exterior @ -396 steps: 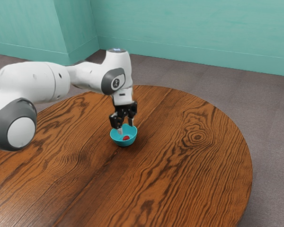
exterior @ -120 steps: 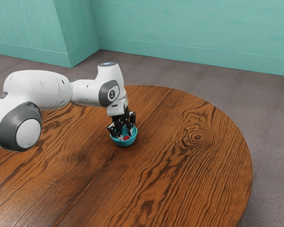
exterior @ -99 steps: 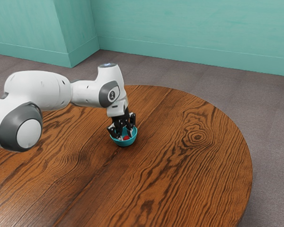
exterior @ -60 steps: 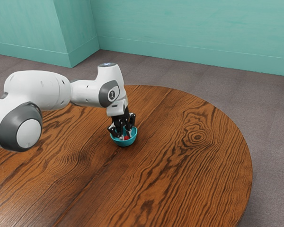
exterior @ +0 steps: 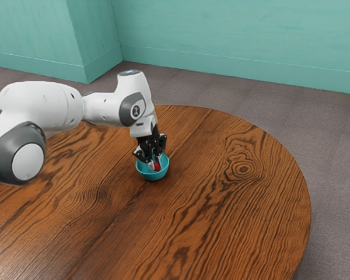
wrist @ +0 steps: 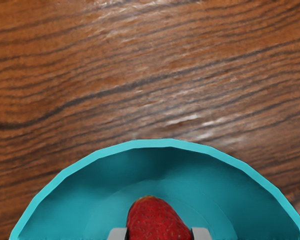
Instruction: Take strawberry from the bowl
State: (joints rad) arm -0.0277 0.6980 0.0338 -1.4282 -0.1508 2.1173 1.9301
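My claw (exterior: 154,167) has the strawberry (wrist: 156,222) gripped, inside the bowl (exterior: 151,175).
From where I sit, the two pale fingertips (wrist: 201,234) press the berry from opposite sides, so I'd call the claw closed on it. The fruit is within the bowl's rim (whether its underside touches the bottom, I can't tell from here), with its rounded red end peeking out between the tips. The claw reaches down into the bowl from above, leaning slightly, and the white arm (exterior: 108,108) comes in over the table from the exterior view's left of the bowl. The bowl itself is teal and sits upright on the round wooden table (exterior: 233,204), with a dark knot in the grain (exterior: 243,169) off to the exterior view's right of it. Well beyond the bowl stands a green wall (exterior: 233,41).
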